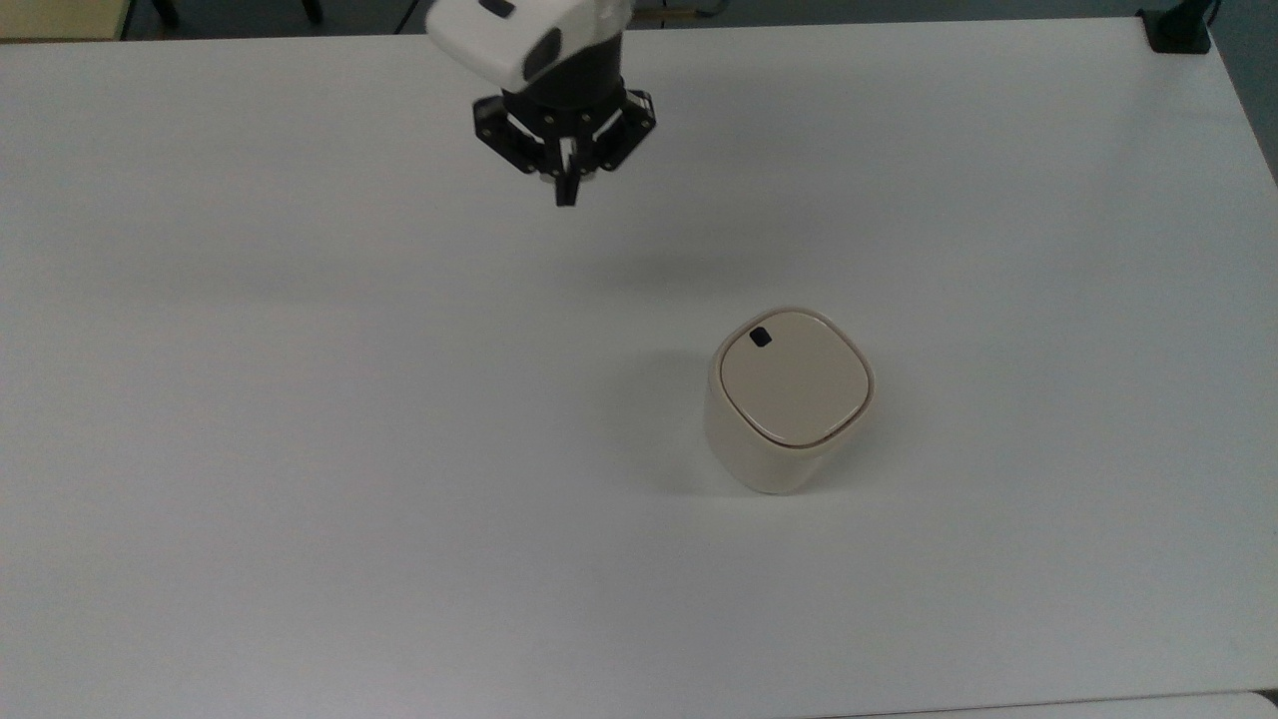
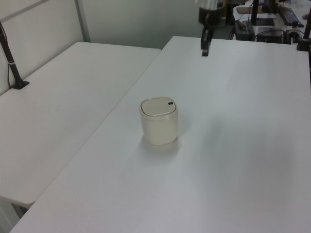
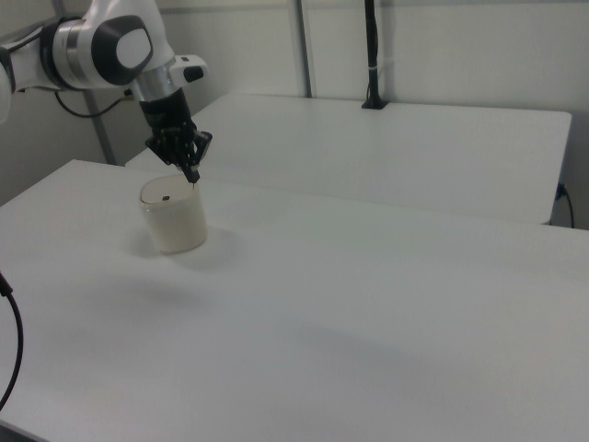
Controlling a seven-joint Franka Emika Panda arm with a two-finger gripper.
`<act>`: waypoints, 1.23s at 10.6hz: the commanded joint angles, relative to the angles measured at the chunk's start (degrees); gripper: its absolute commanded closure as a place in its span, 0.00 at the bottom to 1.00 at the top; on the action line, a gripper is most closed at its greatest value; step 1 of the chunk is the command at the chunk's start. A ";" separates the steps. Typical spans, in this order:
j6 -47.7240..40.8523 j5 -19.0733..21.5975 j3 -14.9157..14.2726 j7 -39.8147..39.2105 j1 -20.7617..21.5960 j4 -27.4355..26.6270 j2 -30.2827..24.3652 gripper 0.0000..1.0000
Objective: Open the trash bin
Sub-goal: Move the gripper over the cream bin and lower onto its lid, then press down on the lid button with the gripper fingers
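Note:
The cream-beige trash bin (image 1: 789,399) stands upright on the white table, right of the top view's middle, its flat lid down and a small black mark (image 1: 761,338) near the lid's upper left corner. The same bin (image 2: 159,121) sits mid-table in the left view and at the right view's left as trash bin (image 3: 172,215). My black gripper (image 1: 565,196) hangs shut and empty above the table, well up and to the left of the bin in the top view. It appears as gripper (image 2: 205,50) in the left view and as gripper (image 3: 193,178) in the right view.
A second white table (image 2: 63,102) adjoins on the left view's left, with a black clamp post (image 2: 12,63) on it. Another black clamp (image 1: 1176,28) grips the table's far right corner in the top view. Office gear (image 2: 272,19) stands behind the table.

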 commanded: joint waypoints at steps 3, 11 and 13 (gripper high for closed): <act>18.23 0.57 -0.49 -5.49 8.18 -0.19 8.00 0.98; 26.62 1.27 -0.49 -5.86 12.23 -0.80 13.64 0.97; 26.44 1.19 -0.49 -5.86 12.23 -1.06 14.78 0.97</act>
